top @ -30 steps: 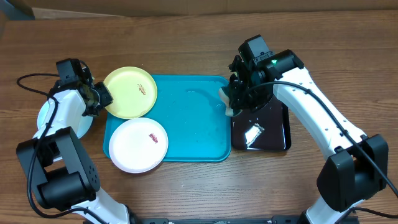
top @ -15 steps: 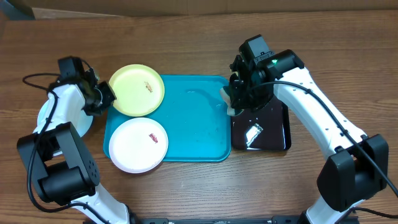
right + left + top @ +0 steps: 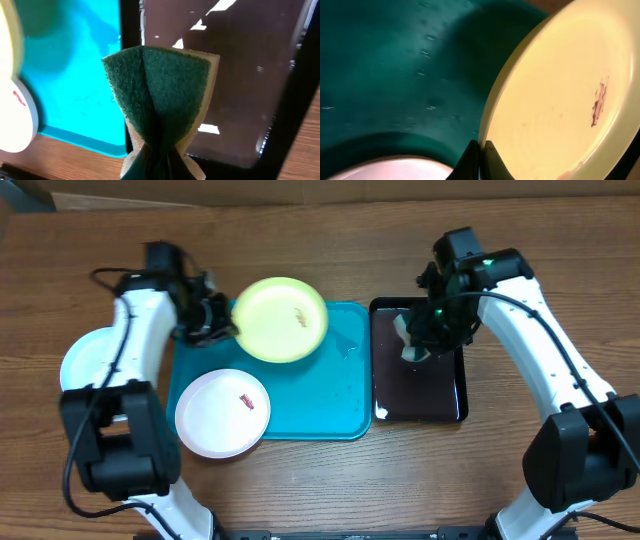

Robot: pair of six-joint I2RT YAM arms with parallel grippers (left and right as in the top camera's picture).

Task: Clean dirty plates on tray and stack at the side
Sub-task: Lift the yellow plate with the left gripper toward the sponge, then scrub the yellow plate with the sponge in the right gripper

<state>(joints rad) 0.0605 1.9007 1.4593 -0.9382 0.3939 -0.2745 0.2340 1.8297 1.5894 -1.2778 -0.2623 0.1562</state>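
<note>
Yellow-green plate (image 3: 283, 319), round with no long axis, faces up over the middle of the tray's far side, overhanging the far rim; left gripper (image 3: 228, 330) pinches its edge; white plate (image 3: 222, 412) lies at the near-left corner; pale cyan plate (image 3: 80, 370), left of the tray, is partly hidden by the arm; right gripper (image 3: 160, 155) clenches a green sponge (image 3: 160, 90) over the black tray (image 3: 420, 395) to the right.

A robotics lab bench: the left arm (image 3: 135, 345) and right arm (image 3: 530, 340), cables (image 3: 60, 308) trailing, flank the tray (image 3: 320, 395) on a wooden counter (image 3: 400, 480).
</note>
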